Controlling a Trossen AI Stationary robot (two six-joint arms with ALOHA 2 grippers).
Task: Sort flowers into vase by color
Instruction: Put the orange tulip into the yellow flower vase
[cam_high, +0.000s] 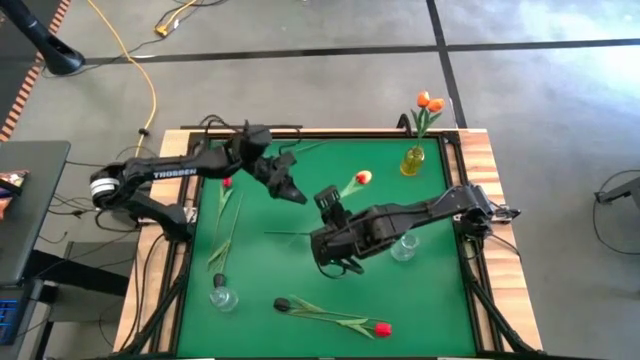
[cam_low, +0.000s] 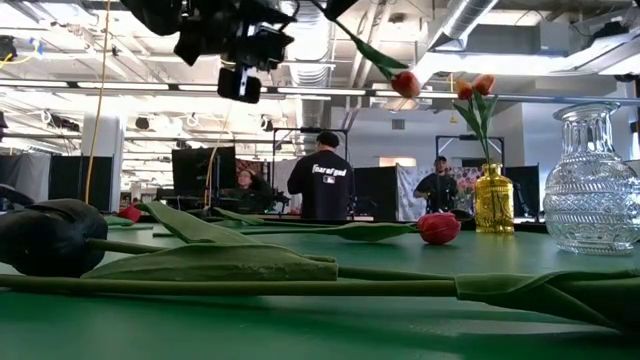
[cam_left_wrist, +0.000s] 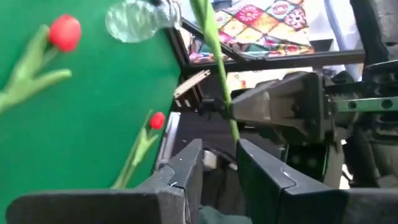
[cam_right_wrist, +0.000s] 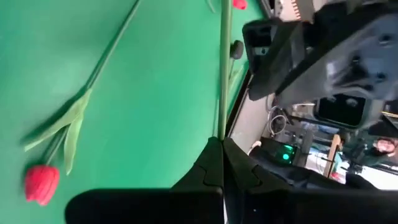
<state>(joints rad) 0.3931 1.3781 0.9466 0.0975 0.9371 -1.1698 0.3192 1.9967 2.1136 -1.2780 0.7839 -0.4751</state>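
A red-orange tulip hangs in the air over the middle of the green table; its head also shows high up in the low view. My right gripper is shut on its thin green stem. My left gripper is open right beside it, one finger on each side of the same stem; I cannot tell whether they touch it. Two orange tulips stand in a yellow vase. A red tulip lies near the left edge. A dark tulip and a red one lie at the near edge. My right gripper pinches the tulip's stem between its two shut fingertips. In the left wrist view the stem runs across those fingers. The flower is lifted clear of the table, and its head sticks out toward the far right.
A clear glass vase stands close under my right arm, and a second one sits at the near left corner. The table has a black frame. Bare green cloth lies between the arms and the near tulips. People stand in the room beyond.
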